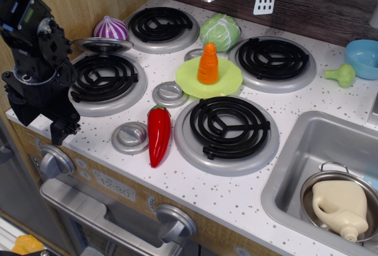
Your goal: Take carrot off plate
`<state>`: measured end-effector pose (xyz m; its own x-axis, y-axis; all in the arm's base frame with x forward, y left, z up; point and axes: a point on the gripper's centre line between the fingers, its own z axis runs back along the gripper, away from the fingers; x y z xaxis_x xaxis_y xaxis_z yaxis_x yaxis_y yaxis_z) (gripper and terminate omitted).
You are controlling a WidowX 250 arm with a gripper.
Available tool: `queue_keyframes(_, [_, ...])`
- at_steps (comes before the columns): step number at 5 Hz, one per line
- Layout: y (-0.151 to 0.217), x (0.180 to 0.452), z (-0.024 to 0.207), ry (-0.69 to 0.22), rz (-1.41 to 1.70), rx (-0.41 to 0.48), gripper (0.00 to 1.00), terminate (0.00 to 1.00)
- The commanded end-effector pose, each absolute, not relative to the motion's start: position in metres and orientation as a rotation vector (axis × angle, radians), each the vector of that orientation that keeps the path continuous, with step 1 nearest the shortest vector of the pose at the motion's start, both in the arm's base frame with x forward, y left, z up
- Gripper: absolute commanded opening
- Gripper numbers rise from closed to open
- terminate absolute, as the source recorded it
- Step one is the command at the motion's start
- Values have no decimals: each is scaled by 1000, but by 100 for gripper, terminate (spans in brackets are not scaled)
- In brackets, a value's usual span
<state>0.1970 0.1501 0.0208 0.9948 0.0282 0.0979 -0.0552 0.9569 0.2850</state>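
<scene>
The orange toy carrot (208, 64) stands upright in the middle of the lime-green plate (229, 82), which lies between the four burners of the toy stove. My gripper (62, 131) hangs at the far left, over the stove's front-left edge, well away from the plate. Its fingers point down and look close together with nothing between them; the view does not show the gap clearly.
A glossy red pepper (158, 133) lies in front of the plate. A green cabbage (220, 31) sits behind it and a purple onion (110, 28) at the back left. A light blue bowl (362, 57) is at the right. The sink (295, 167) holds a pot.
</scene>
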Motion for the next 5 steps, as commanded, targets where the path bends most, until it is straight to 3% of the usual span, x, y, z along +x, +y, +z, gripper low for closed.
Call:
queue_keyframes(1, [150,197,21,-93,42,292,100,0])
queue_keyframes(2, [135,222,62,-59,-10,298,100,0])
queue_keyframes(4, [90,289,122,-37,-176,289,100,0])
queue_keyframes(5, [70,323,123,-67,-238,292,100,0])
